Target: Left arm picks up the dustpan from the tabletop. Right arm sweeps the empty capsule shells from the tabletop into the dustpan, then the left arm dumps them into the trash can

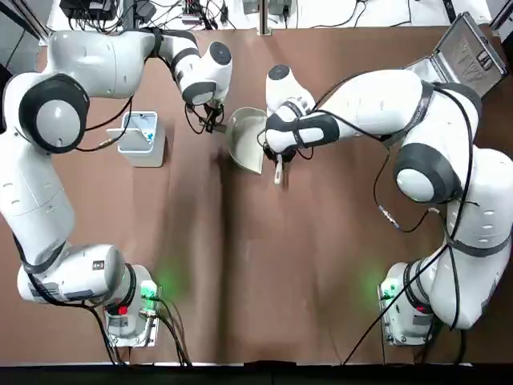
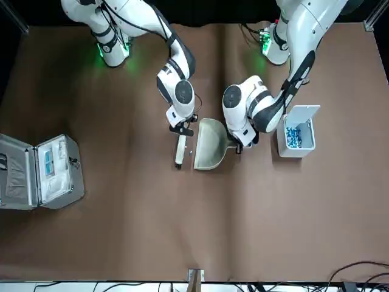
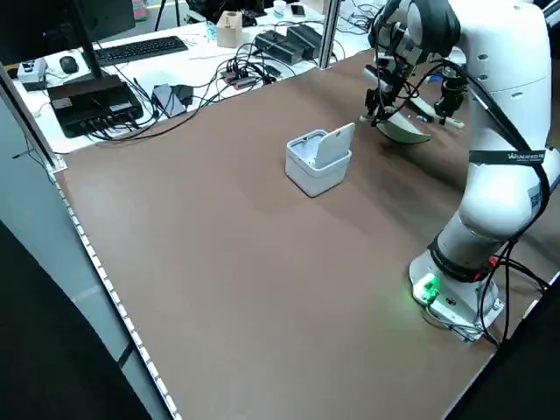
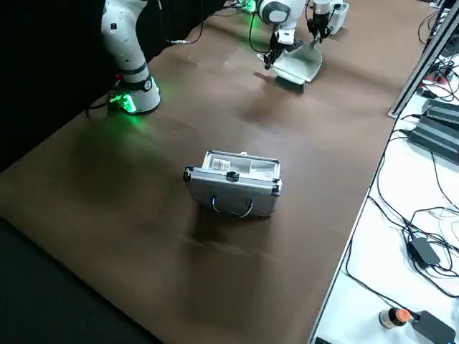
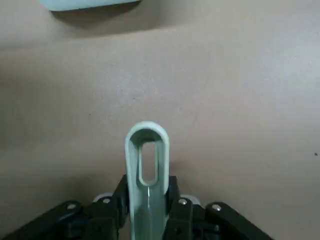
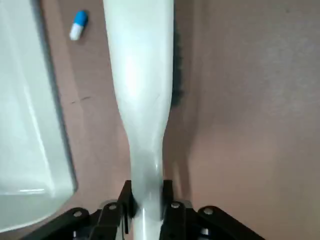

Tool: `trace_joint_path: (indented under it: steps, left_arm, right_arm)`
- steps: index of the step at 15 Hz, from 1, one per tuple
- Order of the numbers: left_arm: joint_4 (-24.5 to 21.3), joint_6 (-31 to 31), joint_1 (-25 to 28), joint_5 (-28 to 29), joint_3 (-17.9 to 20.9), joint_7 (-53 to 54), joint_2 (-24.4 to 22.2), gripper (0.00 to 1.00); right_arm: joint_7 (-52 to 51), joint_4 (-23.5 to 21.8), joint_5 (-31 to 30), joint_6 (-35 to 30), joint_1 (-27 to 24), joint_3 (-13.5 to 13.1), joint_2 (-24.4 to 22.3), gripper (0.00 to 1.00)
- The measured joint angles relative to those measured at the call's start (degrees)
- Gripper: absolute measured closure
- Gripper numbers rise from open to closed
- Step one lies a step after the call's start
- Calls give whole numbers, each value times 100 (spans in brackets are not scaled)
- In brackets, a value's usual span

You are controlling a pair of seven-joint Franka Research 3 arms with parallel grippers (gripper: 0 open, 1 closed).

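Going from the robot's side outward: the bases of the left arm (image 1: 56, 184) and right arm (image 1: 449, 176) sit at the near edge of the brown tabletop (image 1: 256, 273), green lights glowing on both. Farther out, the right gripper (image 6: 148, 187) has its fingers closed around the handle of a slim white brush (image 6: 142, 75), with dark bristles (image 6: 177, 75) peeking out along one side. Just beside it is the dustpan (image 1: 247, 140), its scoop facing the brush, and there's one blue-and-white capsule shell (image 6: 78, 25) on the table in the gap between them. The left gripper (image 5: 147, 187) is on the dustpan's other side, pinching its slotted handle (image 5: 147, 175). The trash can (image 2: 296, 137) is over to the robot's left, well apart from the brush, lid up and a bunch of blue and white bits (image 2: 293, 137) inside. Way out at the far right there's an open silver case (image 1: 469, 60), and past the table's far edge a tangle of black cables (image 1: 104, 12) on a white surface.
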Motion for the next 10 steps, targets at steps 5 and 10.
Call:
trace_joint_path:
  steps: [5, 10]
  left_arm:
    - [2, -5, -4, 0, 0, -26, 4, 67]
    - [2, -10, -6, 0, 3, -40, 5, 67]
  right_arm:
    - [26, 316, 75, -3, 204, 1, 173, 73]
    - [26, 562, 220, -7, 394, 3, 386, 73]
